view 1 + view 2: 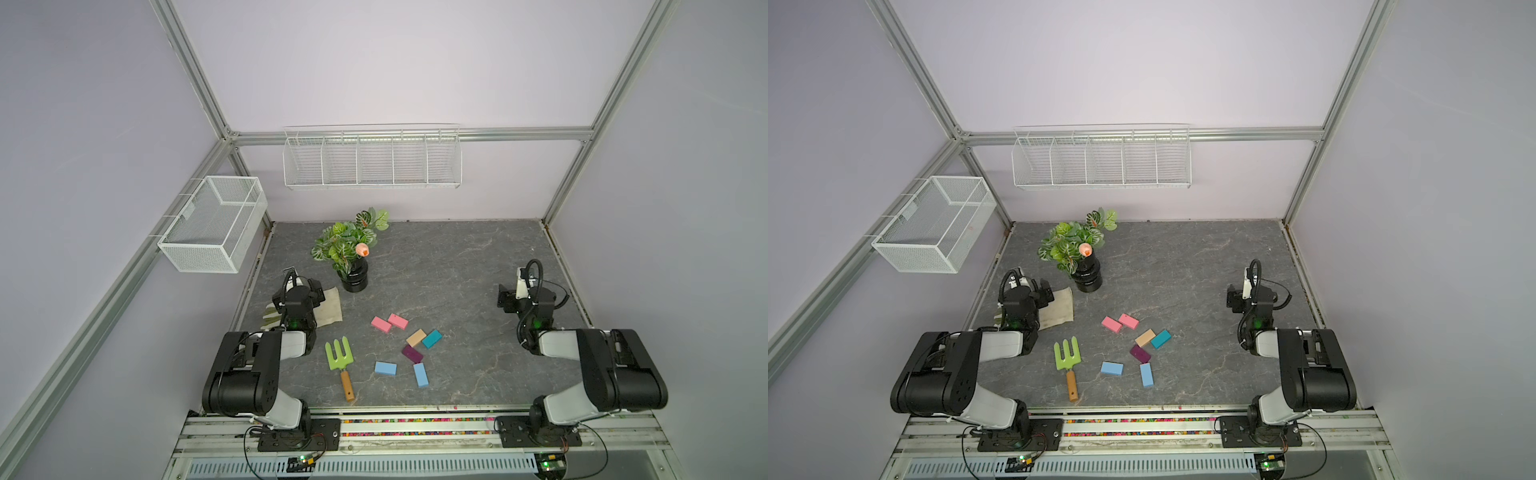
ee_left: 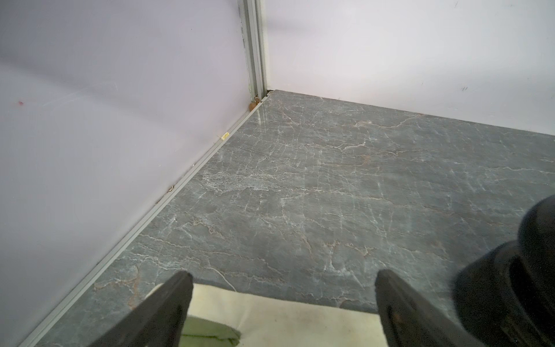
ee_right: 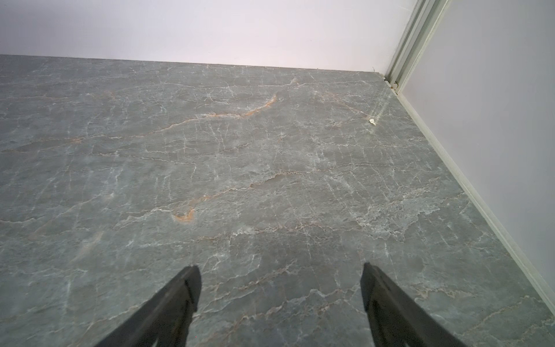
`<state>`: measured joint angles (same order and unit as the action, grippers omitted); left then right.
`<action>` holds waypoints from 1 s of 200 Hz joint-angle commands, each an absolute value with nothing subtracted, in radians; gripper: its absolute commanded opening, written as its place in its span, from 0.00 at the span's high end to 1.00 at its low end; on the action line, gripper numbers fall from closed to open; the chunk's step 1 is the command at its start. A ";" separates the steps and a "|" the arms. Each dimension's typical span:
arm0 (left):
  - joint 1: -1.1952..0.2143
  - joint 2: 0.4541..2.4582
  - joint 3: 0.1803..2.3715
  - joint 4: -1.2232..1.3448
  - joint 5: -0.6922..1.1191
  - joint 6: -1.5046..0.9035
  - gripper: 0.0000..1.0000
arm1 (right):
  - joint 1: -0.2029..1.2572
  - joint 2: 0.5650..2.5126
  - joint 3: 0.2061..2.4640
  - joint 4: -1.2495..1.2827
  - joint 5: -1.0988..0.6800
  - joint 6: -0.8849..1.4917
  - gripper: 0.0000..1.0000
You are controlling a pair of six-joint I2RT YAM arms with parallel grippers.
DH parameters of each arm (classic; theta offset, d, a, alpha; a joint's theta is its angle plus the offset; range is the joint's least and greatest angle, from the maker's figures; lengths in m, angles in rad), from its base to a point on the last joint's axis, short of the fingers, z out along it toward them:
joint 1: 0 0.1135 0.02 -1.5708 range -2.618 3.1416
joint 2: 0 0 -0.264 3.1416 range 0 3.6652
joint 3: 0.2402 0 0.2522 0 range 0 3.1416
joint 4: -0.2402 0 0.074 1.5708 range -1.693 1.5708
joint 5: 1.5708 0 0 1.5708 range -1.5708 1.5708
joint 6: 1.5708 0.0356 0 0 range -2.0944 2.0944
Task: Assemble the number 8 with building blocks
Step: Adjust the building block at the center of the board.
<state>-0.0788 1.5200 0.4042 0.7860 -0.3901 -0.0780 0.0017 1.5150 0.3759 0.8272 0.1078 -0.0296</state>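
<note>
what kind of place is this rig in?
Probably a lab robot cell: aluminium frame with blank panels, left arm and right arm mounted on a base rail, staged props like the potted plant.

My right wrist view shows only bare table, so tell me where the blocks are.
Observer: The building blocks lie loose in the middle of the table, nothing assembled yet.
Operator: Name the one nearest the right gripper.
Observer: The teal block, beside the tan block.
Operator: Report the left gripper.
Observer: It hangs over a beige cloth, fingers apart, holding nothing.
</note>
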 commanded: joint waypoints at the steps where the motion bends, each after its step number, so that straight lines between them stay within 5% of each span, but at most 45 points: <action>1: -0.080 1.512 0.419 0.789 -0.399 -0.085 0.01 | 0.000 1.520 0.391 0.825 0.096 -0.027 0.11; 58: -0.080 1.501 0.419 0.798 -0.383 -0.069 0.01 | 0.002 1.478 0.439 0.706 0.069 -0.042 0.11; 120: -0.084 1.148 0.438 0.508 -0.464 -0.075 0.01 | 0.071 1.324 0.494 0.453 0.078 -0.086 0.11; 145: -0.092 1.049 0.505 0.296 -0.557 -0.198 0.01 | 0.111 1.236 0.546 0.323 0.079 -0.021 0.11; 168: -0.097 0.978 0.615 -0.114 -0.778 -0.593 0.01 | 0.126 1.125 0.565 0.254 0.002 0.156 0.11; 200: -0.100 0.929 0.789 -0.480 -0.579 -0.668 0.01 | 0.127 1.035 0.661 0.033 -0.138 0.380 0.11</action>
